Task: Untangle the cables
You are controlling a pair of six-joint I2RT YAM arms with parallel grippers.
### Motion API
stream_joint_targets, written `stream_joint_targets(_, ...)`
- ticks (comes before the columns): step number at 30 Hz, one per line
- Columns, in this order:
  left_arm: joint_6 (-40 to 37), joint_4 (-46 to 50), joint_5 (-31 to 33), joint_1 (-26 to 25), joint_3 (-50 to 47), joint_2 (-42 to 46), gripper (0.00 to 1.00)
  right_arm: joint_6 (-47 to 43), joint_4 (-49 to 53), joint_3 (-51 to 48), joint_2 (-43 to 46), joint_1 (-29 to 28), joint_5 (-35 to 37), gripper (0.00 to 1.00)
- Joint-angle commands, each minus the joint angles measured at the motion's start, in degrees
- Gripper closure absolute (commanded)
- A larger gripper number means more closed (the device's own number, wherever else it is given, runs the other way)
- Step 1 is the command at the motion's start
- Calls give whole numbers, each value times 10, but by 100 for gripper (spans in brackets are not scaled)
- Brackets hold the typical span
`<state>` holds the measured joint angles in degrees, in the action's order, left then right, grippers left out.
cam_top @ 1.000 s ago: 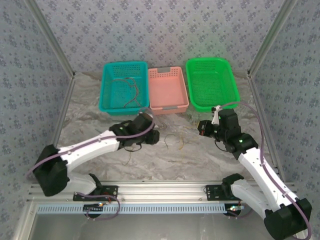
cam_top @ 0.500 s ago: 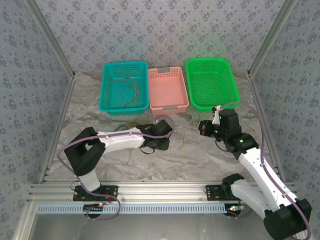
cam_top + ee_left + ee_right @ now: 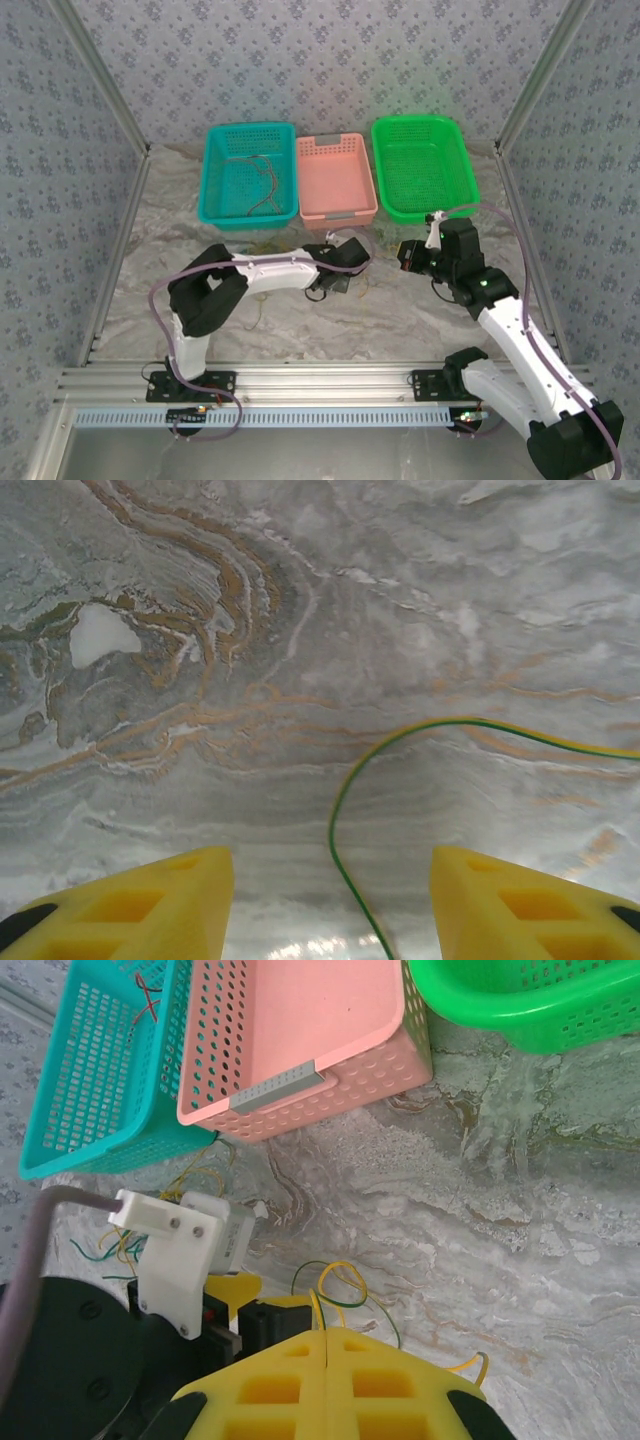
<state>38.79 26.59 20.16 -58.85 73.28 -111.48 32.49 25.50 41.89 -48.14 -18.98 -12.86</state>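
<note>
Reaching across the marbled table (image 3: pixel 440 325), my left arm has swung in the past second from in front of the teal basket (image 3: pixel 213 178) to the middle of the workspace. The left gripper (image 3: pixel 342 280) is now low over the loose cables (image 3: pixel 343 1266) that lie on the table in front of the pink basket (image 3: pixel 338 214).

Its jaws have widened as it travelled. In the left wrist view the left gripper (image 3: pixel 330 890) stands open about halfway and has hold of nothing, with a green-and-yellow wire (image 3: pixel 333 815) curving along the table between the two yellow fingers (image 3: pixel 150 900).

The right arm has not moved. The right gripper (image 3: pixel 325 1345) stays fully closed just to the right of the tangle. A yellow wire (image 3: pixel 316 1305) runs up out of the seam between its fingers, so I judge that strand to be pinched there, though the contact itself is hidden.

A few dark strands (image 3: pixel 265 185) already lie in the teal basket, and more yellow and green wire trails near that basket's front edge.

As I read it, one end is anchored on the right and my left hand is lined up to close on a second strand, so the two can be drawn apart. No pull has started yet, and the knot on the table is not yet undone.
</note>
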Motion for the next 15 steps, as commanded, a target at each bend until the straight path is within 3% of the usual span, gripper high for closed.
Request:
stream_joint_targets(1,-33,-28,-17,11,10,-14,46,-8,9,6,10,5,-5,100)
stream_joint_targets(7,-52,-102,-73,28,-9,-25,53,-6,5,2,10,5,-8,100)
stream_joint_targets(11,-56,-140,-106,32,-21,-25,79,-5,5,-1,13,5,-6,100)
stream_joint_targets(15,-56,-131,-82,32,-20,-23,100,-5,8,1,18,7,-6,100)
